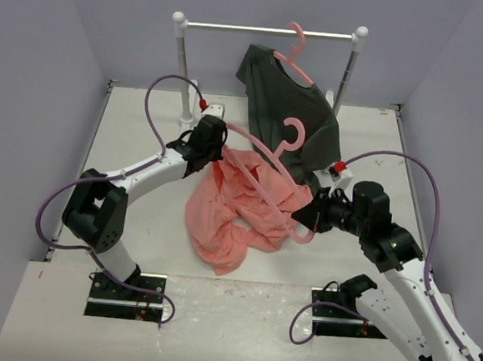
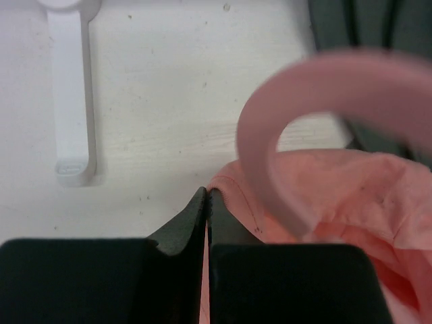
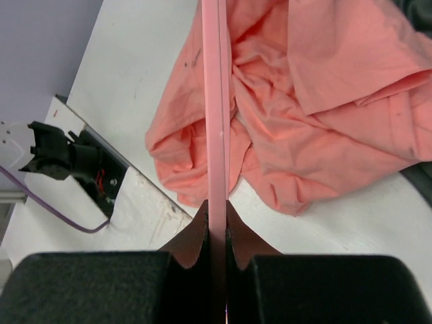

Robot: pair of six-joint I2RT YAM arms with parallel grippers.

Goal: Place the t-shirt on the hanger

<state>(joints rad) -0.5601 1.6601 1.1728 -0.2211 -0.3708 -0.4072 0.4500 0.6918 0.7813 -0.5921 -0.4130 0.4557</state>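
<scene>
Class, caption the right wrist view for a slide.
Right gripper shut on the pink hanger, crumpled salmon t-shirt beyond.

- Bare table [image 1: 123, 138] lies open at far left, beside the rail post [image 1: 183, 67].
- The dark grey shirt [image 1: 293, 109] (draped down to the table) blocks far right; the pink hanger [image 1: 304, 236] slants across the salmon t-shirt [image 1: 230, 217].

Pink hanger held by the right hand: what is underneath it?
Under the hanger lies the crumpled salmon t-shirt, spread on the white table. The shirt covers the table beneath it, so anything under the fabric cannot be seen.
</scene>
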